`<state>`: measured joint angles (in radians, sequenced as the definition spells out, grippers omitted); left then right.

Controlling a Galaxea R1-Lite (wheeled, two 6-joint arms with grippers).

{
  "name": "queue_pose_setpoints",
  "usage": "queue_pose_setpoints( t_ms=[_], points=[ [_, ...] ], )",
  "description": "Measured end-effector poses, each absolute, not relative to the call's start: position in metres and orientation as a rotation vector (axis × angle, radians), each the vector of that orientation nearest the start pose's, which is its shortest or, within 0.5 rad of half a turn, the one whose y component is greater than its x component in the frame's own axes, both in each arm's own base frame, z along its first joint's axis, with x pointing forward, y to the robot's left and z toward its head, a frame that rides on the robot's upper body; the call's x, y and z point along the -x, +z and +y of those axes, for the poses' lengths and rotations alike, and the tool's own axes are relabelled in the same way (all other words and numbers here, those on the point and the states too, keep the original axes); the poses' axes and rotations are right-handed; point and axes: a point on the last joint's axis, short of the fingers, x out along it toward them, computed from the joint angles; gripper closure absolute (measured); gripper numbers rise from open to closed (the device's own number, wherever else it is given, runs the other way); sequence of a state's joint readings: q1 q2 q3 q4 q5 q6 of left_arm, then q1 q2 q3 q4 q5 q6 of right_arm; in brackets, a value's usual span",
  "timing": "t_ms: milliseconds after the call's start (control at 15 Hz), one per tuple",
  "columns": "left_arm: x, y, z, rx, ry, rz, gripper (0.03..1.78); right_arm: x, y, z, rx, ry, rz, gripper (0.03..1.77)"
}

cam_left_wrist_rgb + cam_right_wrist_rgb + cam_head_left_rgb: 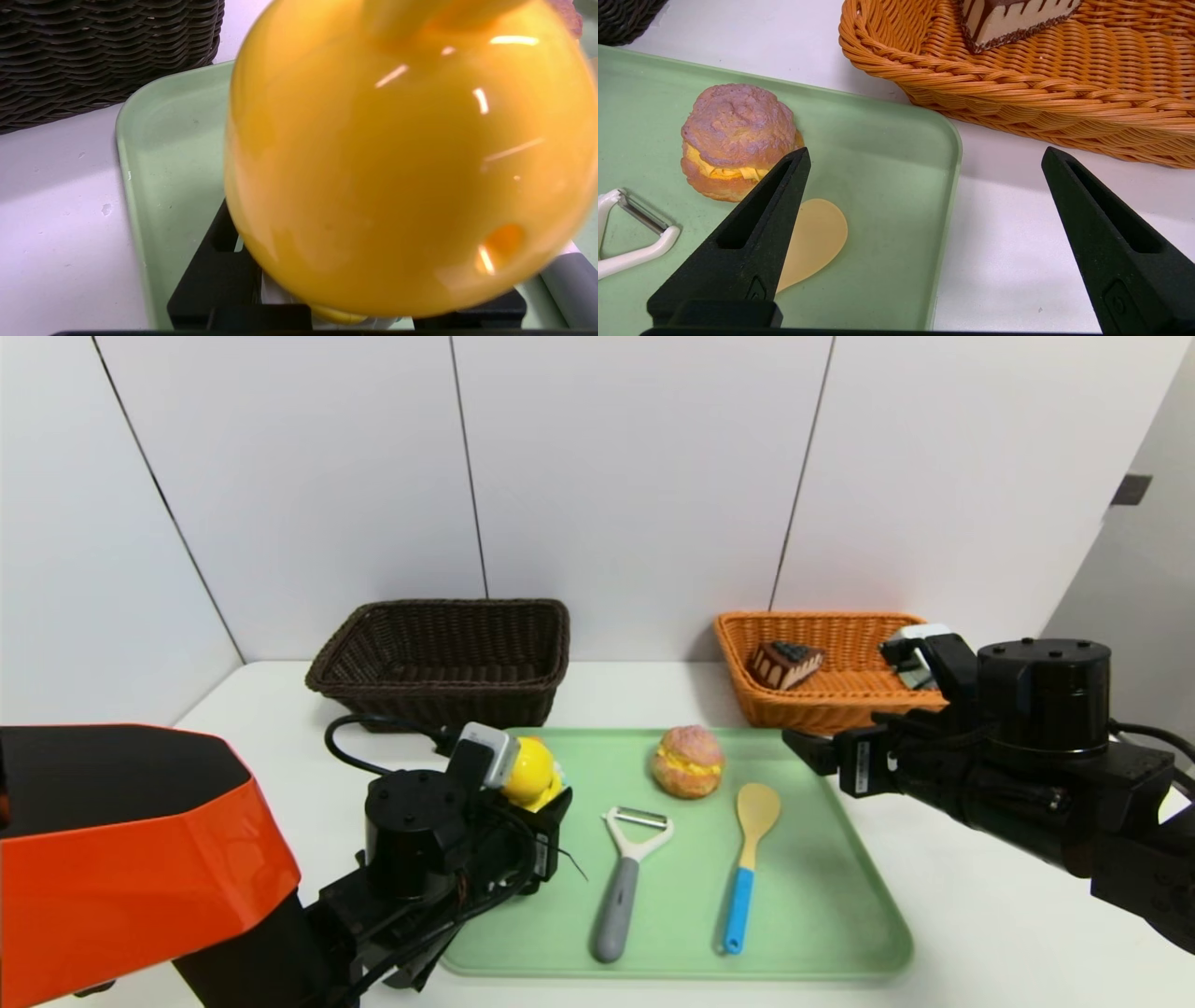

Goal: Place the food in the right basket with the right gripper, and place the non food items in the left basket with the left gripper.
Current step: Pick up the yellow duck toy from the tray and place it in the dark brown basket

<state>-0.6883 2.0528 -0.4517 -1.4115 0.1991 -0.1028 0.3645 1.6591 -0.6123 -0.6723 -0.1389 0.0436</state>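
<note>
The yellow duck toy [530, 773] stands on its white base at the tray's left edge and fills the left wrist view [402, 163]. My left gripper [543, 805] [369, 261] is shut on its base, one black finger on each side. On the tray lie the cream puff [688, 762] [738, 140], the grey-handled peeler [624, 868] and the blue-handled spoon [747, 859]. The cake slice [786, 663] lies in the orange right basket [822, 709] [1017, 107]. My right gripper [831, 733] [924, 154] hangs open over the tray's far right corner, right of the puff. The dark left basket [439, 695] holds nothing I can see.
The green tray [822, 915] [159, 163] lies on the white table in front of both baskets. White wall panels stand right behind the baskets. Bare table shows to the tray's right and between the baskets.
</note>
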Motion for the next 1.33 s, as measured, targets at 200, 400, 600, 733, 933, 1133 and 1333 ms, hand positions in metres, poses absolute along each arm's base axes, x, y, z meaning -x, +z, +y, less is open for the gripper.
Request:
queue_pose_setpoints(
  t_ms=[200, 400, 600, 733, 933, 1133, 1333],
  points=[
    [-0.241, 0.071, -0.193, 0.018, -0.481, 0.199, 1.00, -0.258, 0.147, 0.095, 0.050, 0.214, 0.372, 0.09],
    [-0.238, 0.076, -0.194, 0.021, -0.496, 0.195, 1.02, -0.259, 0.146, 0.094, 0.051, 0.213, 0.376, 0.09],
    [-0.229, 0.092, -0.198, 0.022, -0.533, 0.194, 1.06, -0.260, 0.144, 0.093, 0.049, 0.209, 0.381, 0.09],
    [-0.223, 0.113, -0.200, 0.029, -0.563, 0.189, 1.06, -0.260, 0.144, 0.093, 0.050, 0.208, 0.384, 0.09],
    [-0.218, 0.156, -0.203, 0.073, -0.591, 0.183, 1.06, -0.262, 0.144, 0.094, 0.044, 0.209, 0.365, 0.09],
    [-0.209, 0.204, -0.202, 0.111, -0.614, 0.149, 1.06, -0.264, 0.142, 0.094, 0.044, 0.208, 0.368, 0.09],
    [-0.200, 0.259, -0.193, 0.156, -0.654, 0.135, 1.06, -0.268, 0.140, 0.096, 0.042, 0.208, 0.368, 0.09]
  ],
)
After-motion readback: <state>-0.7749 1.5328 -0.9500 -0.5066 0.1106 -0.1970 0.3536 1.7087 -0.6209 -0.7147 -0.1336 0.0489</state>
